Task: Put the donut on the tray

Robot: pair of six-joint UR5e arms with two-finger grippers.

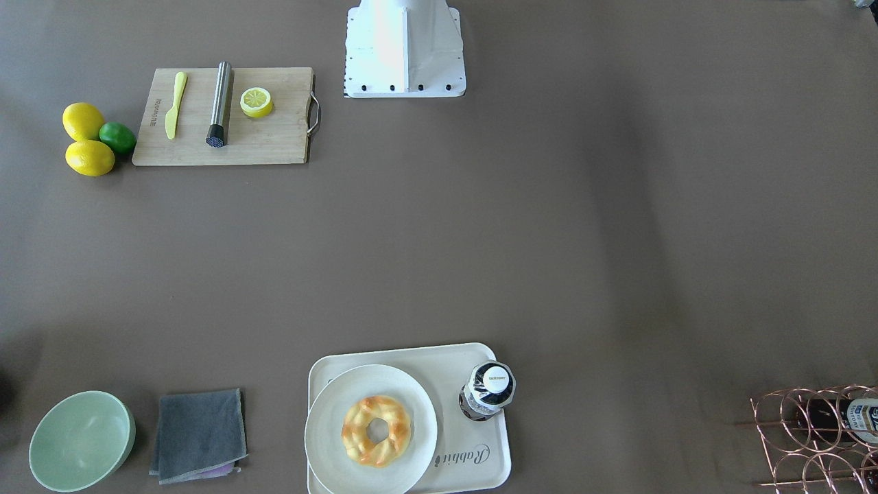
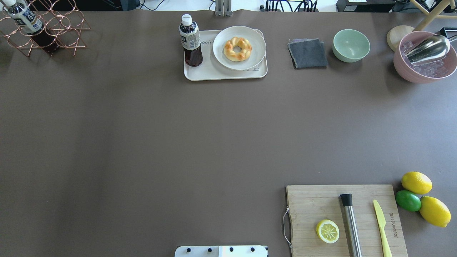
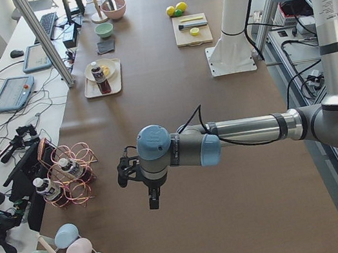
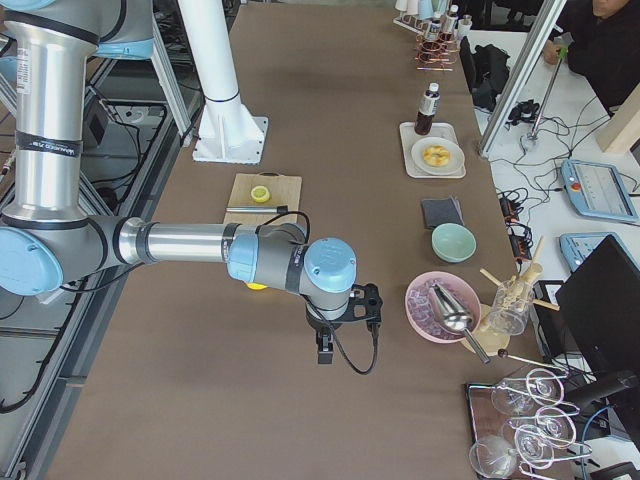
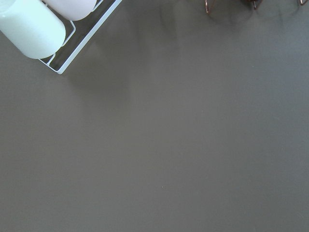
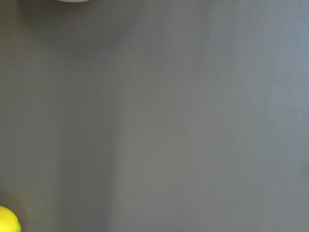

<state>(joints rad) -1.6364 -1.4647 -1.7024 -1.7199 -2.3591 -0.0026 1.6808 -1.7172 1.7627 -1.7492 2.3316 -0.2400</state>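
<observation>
One donut (image 2: 237,49) lies flat in the middle of one round plate (image 2: 259,46). The plate sits on the single tray (image 2: 228,74) and overlaps the tray's rim. So the donut is over the tray but rests on the plate, not on the tray floor. I judge the placing is either done or needs a lift off the plate.

One bottle (image 2: 191,41) stands upright on the tray's other end, leaving little bare floor.

One grey cloth (image 2: 307,53) lies just beside the tray, with one green bowl (image 2: 351,45) beyond it.

The left claw (image 3: 154,198) and the right claw (image 4: 326,352) hang over the table, well apart from the tray and holding nothing. I cannot tell whether either is wide or narrow.
</observation>
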